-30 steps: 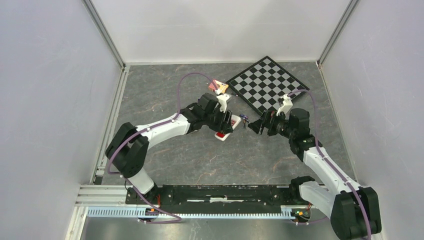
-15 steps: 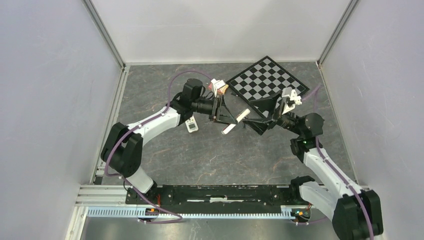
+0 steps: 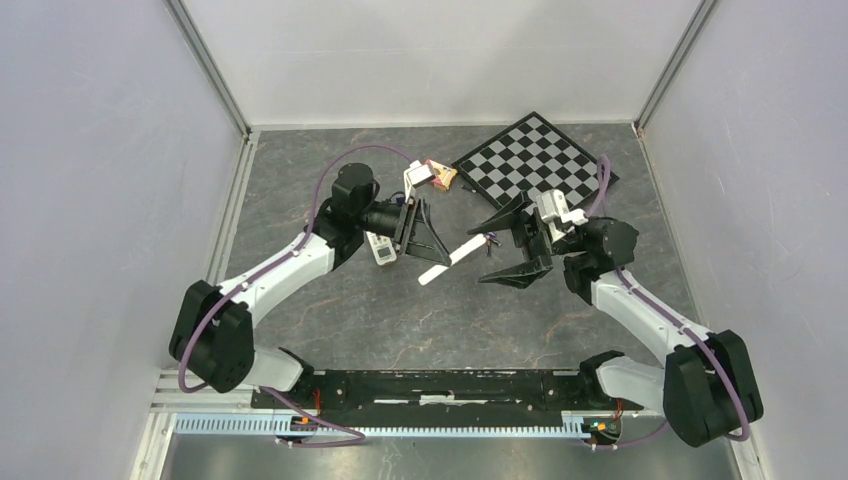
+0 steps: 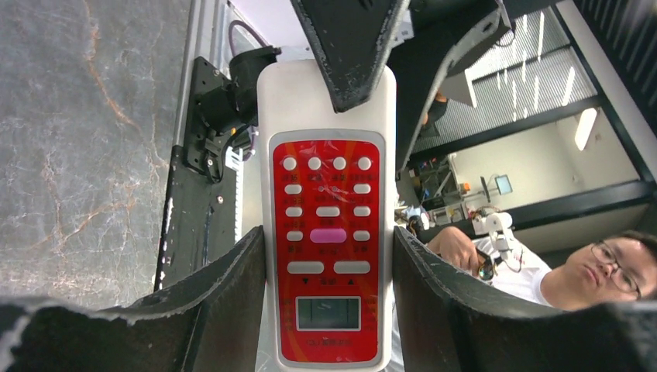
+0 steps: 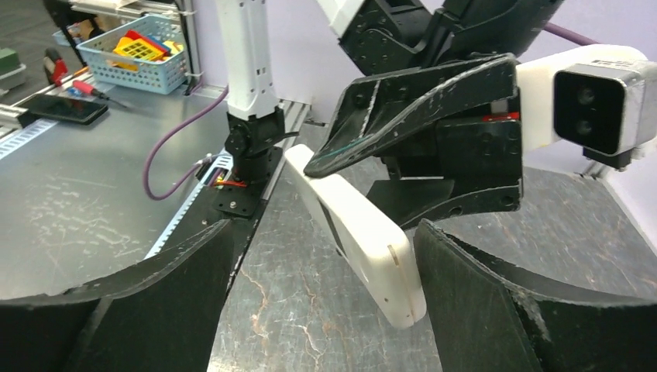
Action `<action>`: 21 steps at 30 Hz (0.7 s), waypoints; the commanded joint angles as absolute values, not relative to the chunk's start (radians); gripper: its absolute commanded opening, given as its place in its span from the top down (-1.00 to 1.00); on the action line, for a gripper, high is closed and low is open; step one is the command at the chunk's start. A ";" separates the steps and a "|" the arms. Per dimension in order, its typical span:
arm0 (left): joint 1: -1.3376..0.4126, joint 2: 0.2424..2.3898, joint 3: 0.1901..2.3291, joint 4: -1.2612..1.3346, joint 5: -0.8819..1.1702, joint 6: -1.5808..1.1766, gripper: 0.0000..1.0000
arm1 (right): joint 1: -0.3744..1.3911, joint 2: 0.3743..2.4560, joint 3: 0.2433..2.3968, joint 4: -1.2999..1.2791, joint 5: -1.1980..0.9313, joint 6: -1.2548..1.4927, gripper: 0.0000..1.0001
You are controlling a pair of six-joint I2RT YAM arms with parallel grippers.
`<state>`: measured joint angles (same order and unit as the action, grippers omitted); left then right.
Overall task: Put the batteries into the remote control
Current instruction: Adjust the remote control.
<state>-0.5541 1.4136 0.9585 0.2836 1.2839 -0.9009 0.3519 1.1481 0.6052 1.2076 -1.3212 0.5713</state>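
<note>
My left gripper (image 3: 432, 258) is shut on the remote control (image 3: 447, 263) and holds it in the air above the table. In the left wrist view its red button face (image 4: 328, 194) sits clamped between both fingers (image 4: 225, 294). Its cream-tan back (image 5: 364, 232) shows in the right wrist view, with a dark recess along it. My right gripper (image 3: 476, 256) is open wide. The remote's free end lies between its fingers (image 5: 496, 302) without touching them. The batteries (image 3: 488, 240), small and dark, lie on the table just behind that end.
A second remote (image 3: 380, 247) lies on the table beside the left wrist. A small pink and tan item (image 3: 440, 176) sits near the checkerboard (image 3: 535, 165) at the back right. Grey walls close in the marbled table (image 3: 400, 310).
My left arm has lifted the remote off the table and drawn back to the left, uncovering the second remote. My right gripper has swung round so its open fingers flank the remote's free end.
</note>
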 commanded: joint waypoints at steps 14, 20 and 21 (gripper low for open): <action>-0.543 1.327 0.951 0.334 1.406 -0.865 0.05 | 0.436 1.394 0.779 1.958 -1.460 1.180 -0.18; -0.545 1.323 0.961 0.331 1.388 -0.873 -0.03 | 0.442 1.395 0.797 1.958 -1.440 1.180 0.07; -0.545 1.322 0.963 0.331 1.386 -0.878 -0.04 | 0.443 1.392 0.801 1.957 -1.431 1.180 0.15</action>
